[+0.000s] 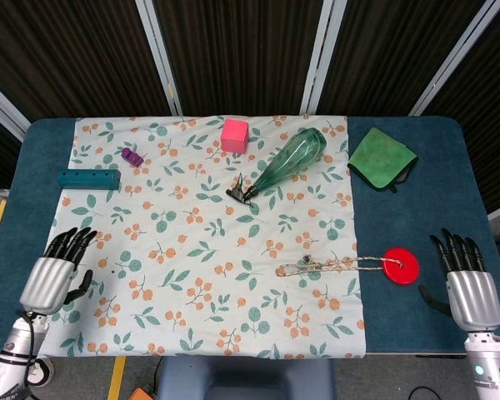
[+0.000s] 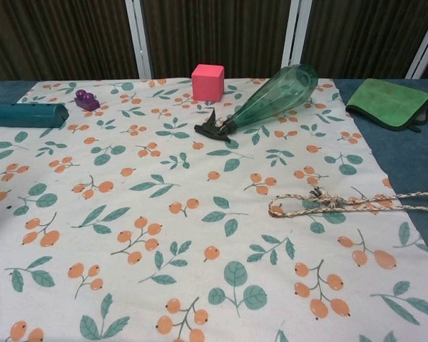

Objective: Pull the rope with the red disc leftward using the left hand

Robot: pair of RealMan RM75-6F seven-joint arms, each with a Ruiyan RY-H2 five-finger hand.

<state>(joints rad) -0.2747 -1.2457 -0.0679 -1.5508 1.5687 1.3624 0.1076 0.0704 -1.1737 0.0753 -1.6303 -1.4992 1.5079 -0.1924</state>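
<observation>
The left robot hand sits at lower left over the cloth's edge, fingers spread wide, holding nothing. The right robot hand at lower right is likewise spread and empty. The rope lies right of centre, its red disc on the blue worktop.

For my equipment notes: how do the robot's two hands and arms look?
Both the left hand and the right hand have a ribbed silver metallic back and black fingers. The wrists below are white; the right one carries a small green light. A thin dark cable runs beside the left wrist.
</observation>
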